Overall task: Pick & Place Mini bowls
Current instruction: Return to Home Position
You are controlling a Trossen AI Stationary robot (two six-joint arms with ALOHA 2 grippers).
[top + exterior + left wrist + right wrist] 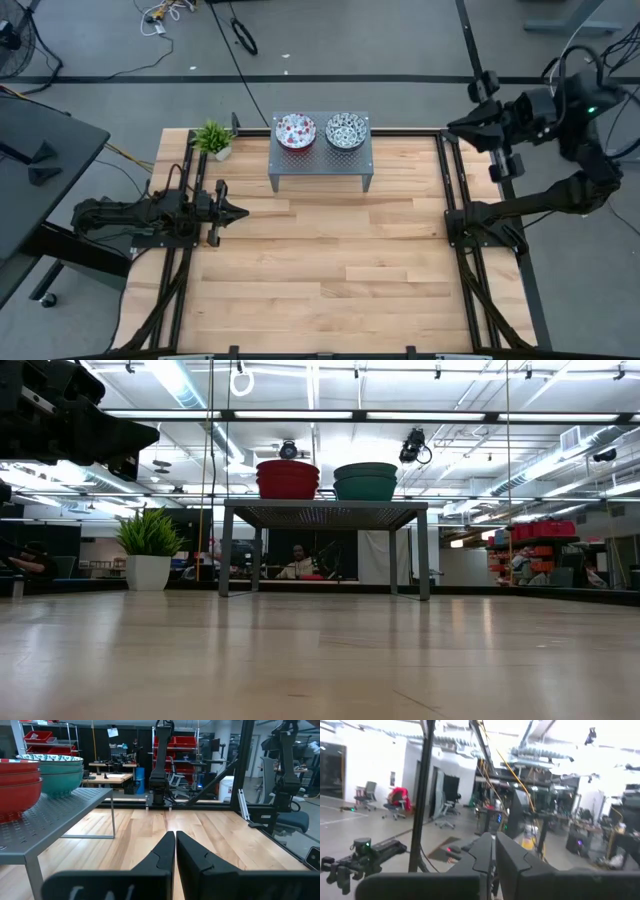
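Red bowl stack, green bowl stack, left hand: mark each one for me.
red bowl stack (295, 130): high view, inside of the top bowl.
green bowl stack (345, 130): high view, inside of the top bowl.
left hand (243, 211): high view, between its closed fingertips.

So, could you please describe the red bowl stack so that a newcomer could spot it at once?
On the wooden table, find the grey perforated metal stand at one edge, beside a small potted plant. Two bowl stacks sit on it. The red stack is the one nearer the plant, red outside and red-speckled white inside, whereas the green stack stands farther from it.
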